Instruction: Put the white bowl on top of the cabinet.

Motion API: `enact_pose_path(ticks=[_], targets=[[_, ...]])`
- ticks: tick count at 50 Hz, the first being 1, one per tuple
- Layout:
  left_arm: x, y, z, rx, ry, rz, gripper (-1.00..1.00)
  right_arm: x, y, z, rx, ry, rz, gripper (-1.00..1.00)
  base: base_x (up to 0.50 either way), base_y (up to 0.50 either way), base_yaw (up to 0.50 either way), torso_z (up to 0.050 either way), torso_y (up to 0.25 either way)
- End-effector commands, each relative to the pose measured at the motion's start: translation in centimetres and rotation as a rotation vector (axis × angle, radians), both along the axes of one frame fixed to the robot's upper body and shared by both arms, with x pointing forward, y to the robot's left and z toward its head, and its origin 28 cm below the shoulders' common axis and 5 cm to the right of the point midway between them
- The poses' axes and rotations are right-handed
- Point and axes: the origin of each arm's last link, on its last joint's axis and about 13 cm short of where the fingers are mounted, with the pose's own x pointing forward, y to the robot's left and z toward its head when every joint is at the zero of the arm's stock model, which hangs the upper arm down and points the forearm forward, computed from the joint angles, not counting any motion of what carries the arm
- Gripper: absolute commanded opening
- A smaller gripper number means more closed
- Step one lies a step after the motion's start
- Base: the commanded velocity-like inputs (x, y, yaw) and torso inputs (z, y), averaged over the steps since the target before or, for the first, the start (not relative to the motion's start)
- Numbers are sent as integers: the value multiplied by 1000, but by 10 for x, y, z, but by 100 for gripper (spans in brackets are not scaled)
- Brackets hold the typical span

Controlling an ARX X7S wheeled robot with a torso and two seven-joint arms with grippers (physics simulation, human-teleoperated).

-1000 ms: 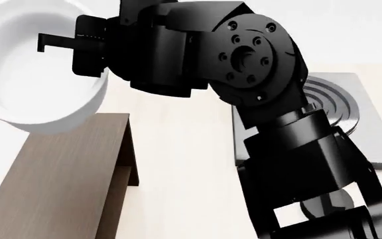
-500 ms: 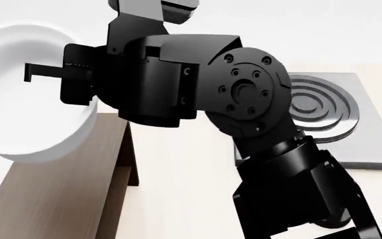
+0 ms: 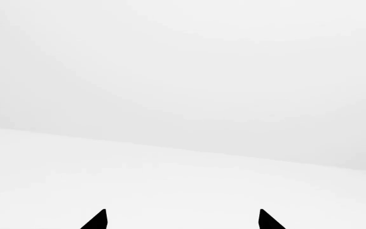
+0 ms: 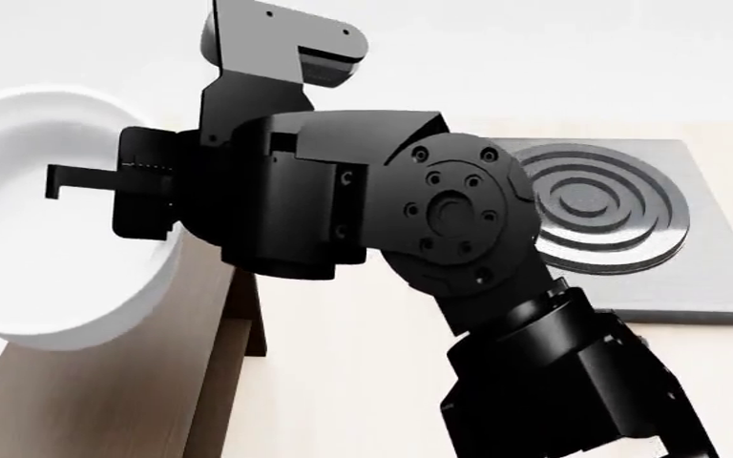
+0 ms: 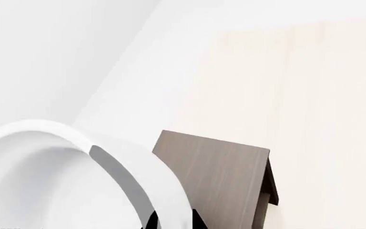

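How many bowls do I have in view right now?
1: the white bowl, gripped at its rim by the right gripper, above the cabinet. The arm may hide others.

Grey square stove plate (image 4: 672, 277) with raised concentric rings, lying flat on the pale wood-grain worktop (image 4: 341, 334) at the far right of the head view, against a plain white background.

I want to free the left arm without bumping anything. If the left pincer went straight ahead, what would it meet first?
Nothing visible: ahead of the left pincer its wrist view shows only blank white background, though depth there cannot be judged.
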Motion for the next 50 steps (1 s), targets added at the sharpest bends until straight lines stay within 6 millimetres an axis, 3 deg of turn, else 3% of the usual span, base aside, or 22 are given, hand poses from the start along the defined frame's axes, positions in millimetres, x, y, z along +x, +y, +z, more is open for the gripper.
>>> enact_pose_path(ticks=[1,50], targets=[[0,0,0,-2,0,1,100,-4,-1,1,43,-11,9,-100,0,0,0,0,0],[1,0,0,2,3,-2,100,-7,-9,-18,50,18,-7,-100,0,0,0,0,1]])
